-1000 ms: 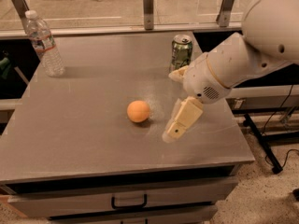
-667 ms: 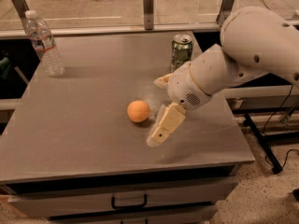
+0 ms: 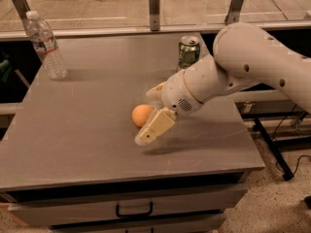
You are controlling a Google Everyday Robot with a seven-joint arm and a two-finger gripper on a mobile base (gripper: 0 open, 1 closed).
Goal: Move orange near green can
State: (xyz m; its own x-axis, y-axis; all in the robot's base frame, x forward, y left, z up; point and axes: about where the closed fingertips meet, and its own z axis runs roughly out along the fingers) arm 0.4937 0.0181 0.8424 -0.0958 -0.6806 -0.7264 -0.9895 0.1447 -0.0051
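Note:
The orange [image 3: 141,114] lies on the grey table [image 3: 82,130], a little right of its middle. The green can [image 3: 188,52] stands upright near the table's far right edge, well behind and to the right of the orange. My gripper [image 3: 147,116] comes in from the right on a white arm and is open. Its near finger [image 3: 153,127] slants down just in front of the orange, and its far finger [image 3: 156,91] sits just behind it. The orange lies at the mouth of the gripper, resting on the table.
A clear plastic water bottle [image 3: 45,45] stands at the far left of the table. A glass rail with metal posts [image 3: 154,6] runs behind the table. A drawer with a dark handle [image 3: 133,210] is under the front edge.
My arm has moved left and down toward the orange. The open fingers now flank the orange. The orange and the can have not moved.

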